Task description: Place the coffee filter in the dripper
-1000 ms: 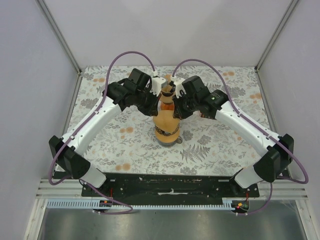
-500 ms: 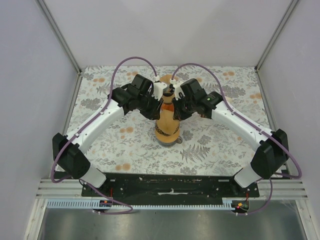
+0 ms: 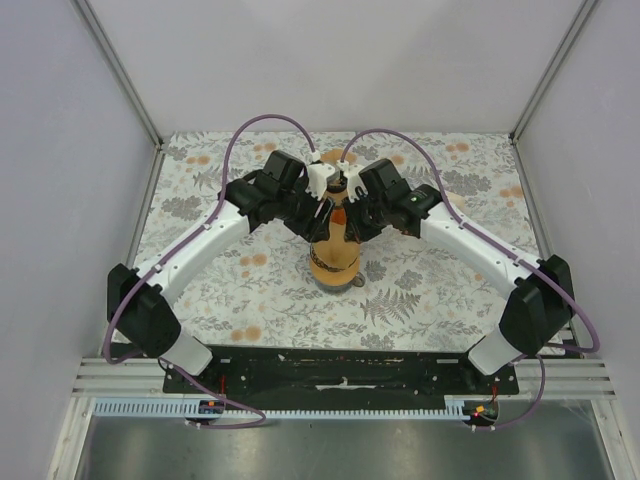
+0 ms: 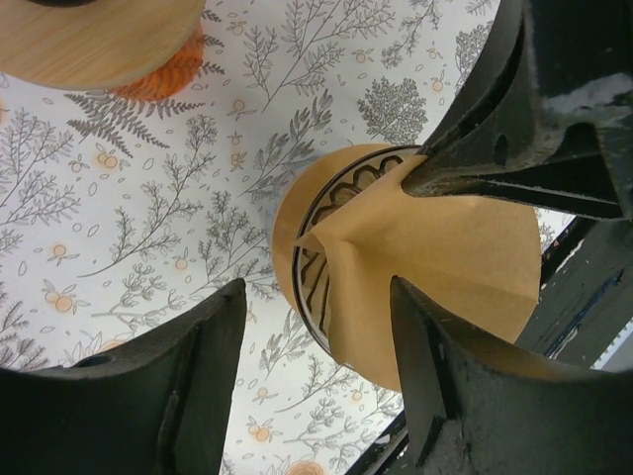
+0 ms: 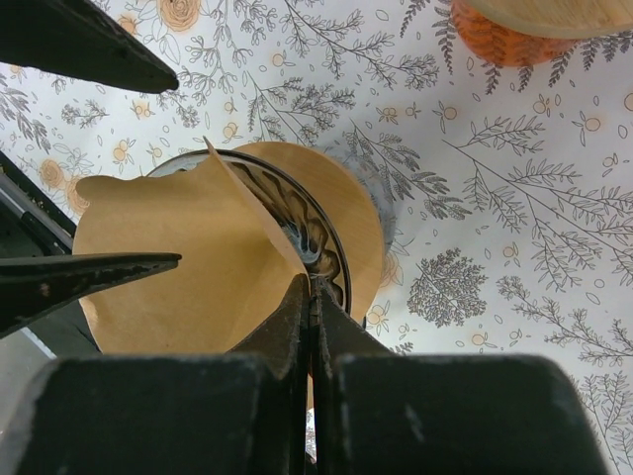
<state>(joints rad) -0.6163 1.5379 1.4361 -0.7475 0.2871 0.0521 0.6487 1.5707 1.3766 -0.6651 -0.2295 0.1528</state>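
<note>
coffee filter point(image 5: 168, 247) sits crooked in dripper point(image 5: 351, 213) on bench point(image 5: 495, 148), half flopped over rim. right hand point(image 5: 313, 292) clenched on its edge, probably pinning it. left hand point(image 4: 316, 297) spread wide, empty, straddling it, guessing ready to tuck.

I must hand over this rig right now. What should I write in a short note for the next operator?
Left gripper: jaws open, holding nothing, above the dripper.
Right gripper: jaws shut on the edge of the coffee filter.
Filter: lies partly folded across the dripper's top, one side of the ribbed cone uncovered; not seated.
Done: filter brought onto the dripper.
Left: press the filter down into the cone, open the right jaws, pull both arms back.
</note>
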